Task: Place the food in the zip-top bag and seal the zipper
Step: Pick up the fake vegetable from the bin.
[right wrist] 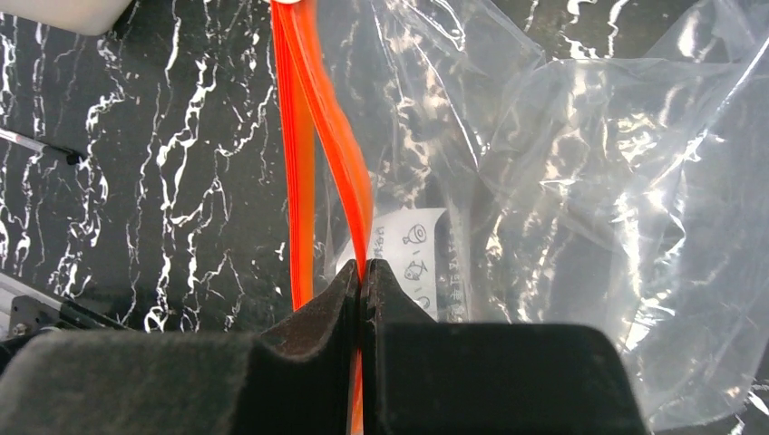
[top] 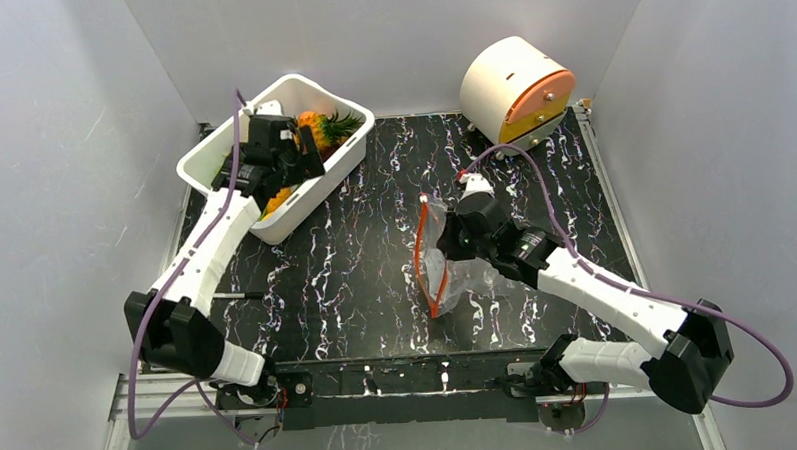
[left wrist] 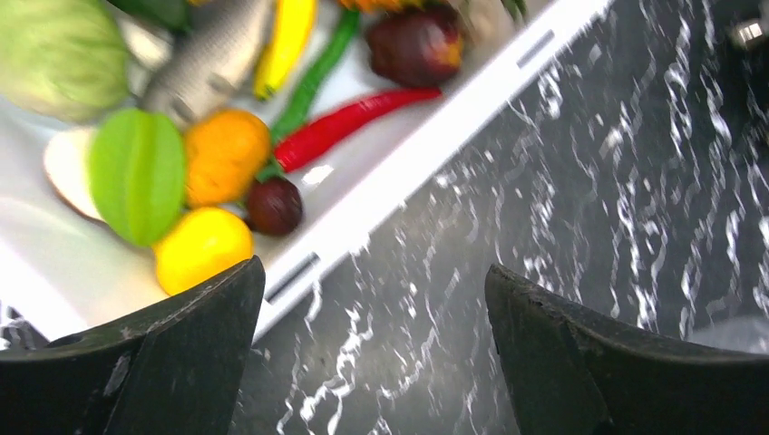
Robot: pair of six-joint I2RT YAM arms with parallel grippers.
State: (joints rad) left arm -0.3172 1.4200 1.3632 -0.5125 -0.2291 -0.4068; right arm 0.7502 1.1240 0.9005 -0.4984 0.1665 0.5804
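The food lies in a white tub (top: 335,175) at the back left. The left wrist view shows a green star fruit (left wrist: 136,172), an orange piece (left wrist: 222,154), a yellow fruit (left wrist: 201,246), a red chili (left wrist: 354,118), a banana (left wrist: 286,41) and a light-green round fruit (left wrist: 59,50). My left gripper (top: 294,157) (left wrist: 372,299) is open and empty, above the tub's near rim (left wrist: 435,149). The clear zip-top bag (top: 464,276) (right wrist: 562,181) lies mid-table with its mouth open. My right gripper (top: 445,233) (right wrist: 363,267) is shut on one lip of the red zipper (right wrist: 328,118).
A round white and orange device (top: 515,89) stands at the back right. A thin pale rod with a dark tip (top: 239,294) lies on the marbled black tabletop (top: 356,256) near the left arm. Grey walls close in the left, right and back sides.
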